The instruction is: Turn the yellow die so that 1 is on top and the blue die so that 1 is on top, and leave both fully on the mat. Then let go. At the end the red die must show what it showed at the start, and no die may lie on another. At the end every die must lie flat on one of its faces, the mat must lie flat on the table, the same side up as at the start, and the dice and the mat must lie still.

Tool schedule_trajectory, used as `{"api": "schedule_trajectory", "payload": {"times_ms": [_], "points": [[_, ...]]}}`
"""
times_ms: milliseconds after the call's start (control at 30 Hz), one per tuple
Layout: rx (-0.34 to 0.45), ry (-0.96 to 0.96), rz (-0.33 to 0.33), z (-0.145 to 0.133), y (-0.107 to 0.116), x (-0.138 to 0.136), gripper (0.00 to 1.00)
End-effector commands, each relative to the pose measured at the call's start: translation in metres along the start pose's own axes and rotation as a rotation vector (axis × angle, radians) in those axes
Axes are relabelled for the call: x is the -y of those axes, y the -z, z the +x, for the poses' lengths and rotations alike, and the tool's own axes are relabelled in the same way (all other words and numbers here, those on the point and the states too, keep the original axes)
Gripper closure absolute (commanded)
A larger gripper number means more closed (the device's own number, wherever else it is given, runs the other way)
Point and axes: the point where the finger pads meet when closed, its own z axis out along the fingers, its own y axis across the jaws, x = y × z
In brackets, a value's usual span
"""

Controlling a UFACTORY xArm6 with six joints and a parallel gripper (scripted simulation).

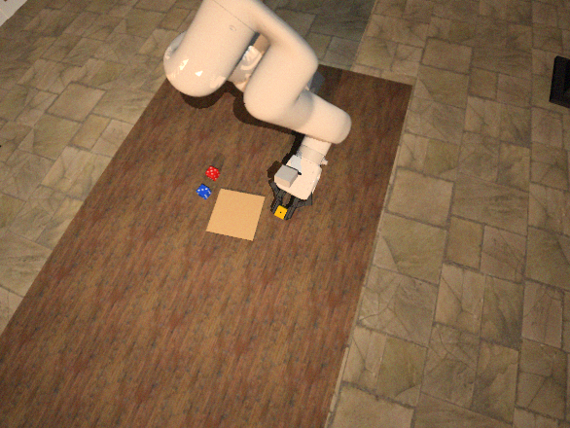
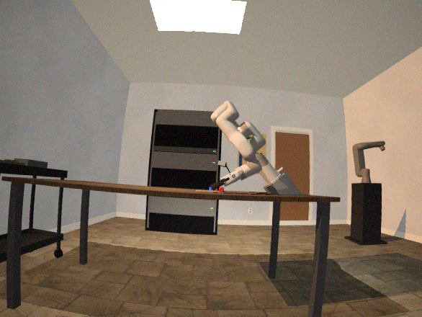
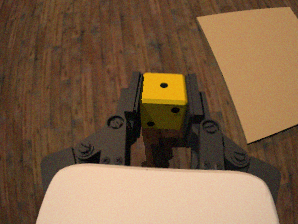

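My gripper (image 1: 282, 212) (image 3: 163, 87) is shut on the yellow die (image 1: 280, 212) (image 3: 164, 99) and holds it just right of the tan mat (image 1: 235, 214) (image 3: 262, 63), low over the table. The die's upper face in the wrist camera's view shows one pip; the face below it shows two. The blue die (image 1: 203, 191) (image 2: 210, 188) lies on the table just off the mat's far left corner. The red die (image 1: 212, 172) (image 2: 221, 189) lies a little behind the blue one, apart from it. Nothing lies on the mat.
The wooden table (image 1: 146, 316) (image 2: 108, 188) runs long toward the front. The arm's base stands at the table's far end. A dark cabinet (image 2: 185, 173), a cart (image 2: 25, 169) and a second arm on a pedestal (image 2: 365, 180) stand off the table.
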Motion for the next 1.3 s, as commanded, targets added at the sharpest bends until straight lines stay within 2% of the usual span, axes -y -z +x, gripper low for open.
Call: {"api": "schedule_trajectory", "payload": {"times_ms": [0, 1267], "points": [[-0.001, -0.001, 0.0, 0.0003, 0.0, 0.0004, 0.73], [-0.001, -0.001, 0.0, -0.0072, -0.004, 0.0004, 0.73]]}}
